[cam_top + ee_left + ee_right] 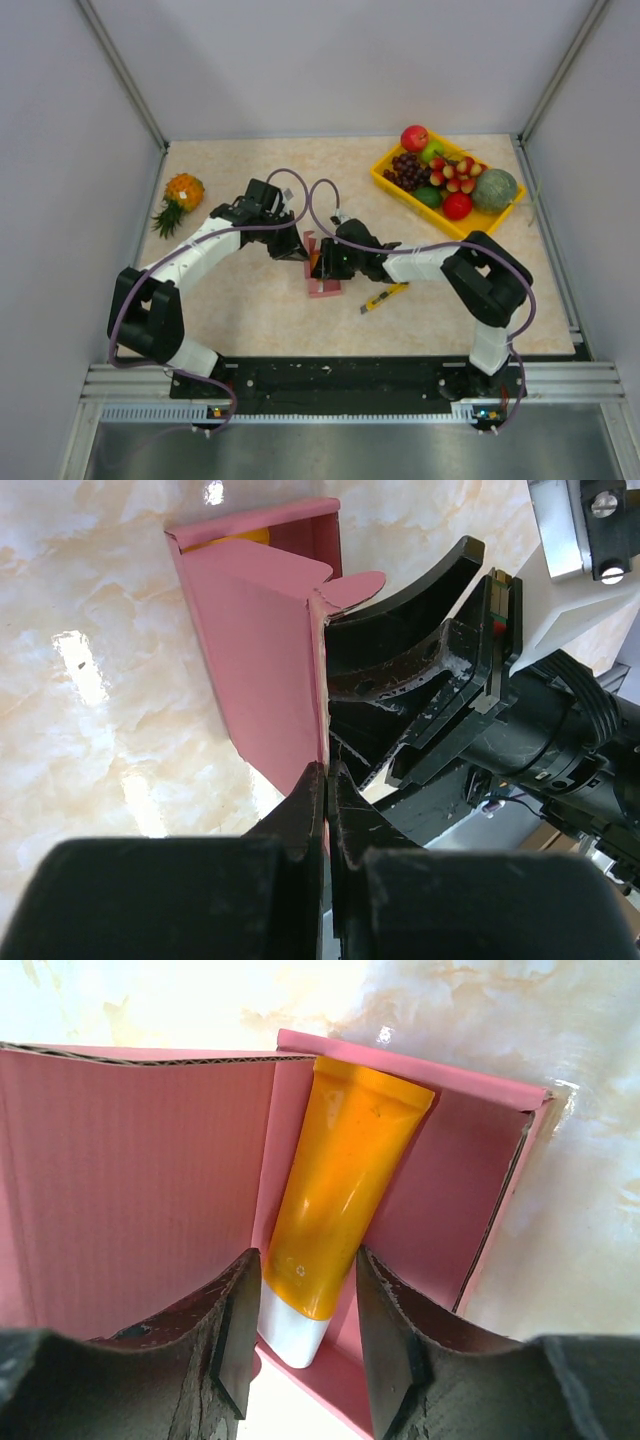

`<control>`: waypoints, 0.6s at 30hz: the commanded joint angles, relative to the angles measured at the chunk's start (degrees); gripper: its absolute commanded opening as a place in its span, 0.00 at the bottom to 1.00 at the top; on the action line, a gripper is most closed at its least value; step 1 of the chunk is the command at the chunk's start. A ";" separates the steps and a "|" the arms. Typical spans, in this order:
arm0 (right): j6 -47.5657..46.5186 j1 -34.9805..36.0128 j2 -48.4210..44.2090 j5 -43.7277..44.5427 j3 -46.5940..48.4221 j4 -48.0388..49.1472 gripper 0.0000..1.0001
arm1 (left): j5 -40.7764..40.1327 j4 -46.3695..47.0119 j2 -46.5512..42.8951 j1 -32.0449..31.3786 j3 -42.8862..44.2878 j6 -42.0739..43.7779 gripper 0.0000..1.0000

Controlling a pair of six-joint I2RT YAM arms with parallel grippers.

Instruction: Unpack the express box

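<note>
Right gripper (305, 1260): jaws parted and set astride the cap end of the tube (335, 1170); contact could not be made out.
Left gripper (326, 785): clenched on the edge of the box (260, 650) lid, which was held upright.
Box: pink corrugated card, placed at the middle of the table (250, 310) between the two grippers, with the knife (384, 297) near. It was opened, and the tube was laid inside along one wall.
Handling, as judged: the box light, its panels stiff but the flaps easily creased; best pinched at a lid edge. The tube soft, smooth and likely slippery; best taken across the body near the white cap.
Markings: none were seen on the box. A small pale mark was noted on the tube, too small to be read.
</note>
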 commanded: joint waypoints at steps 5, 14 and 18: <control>1.49 -0.02 2.21 -0.70 2.17 5.07 0.43 | 1.24 1.84 -1.14 -0.07 -0.93 -0.59 0.00; 2.28 -0.02 1.78 1.76 2.61 2.34 0.09 | -1.83 0.00 -1.49 0.02 -0.67 0.20 0.00; 2.19 -0.02 -0.68 2.90 1.47 2.95 0.06 | -4.12 -1.84 -1.31 0.19 0.30 1.69 0.00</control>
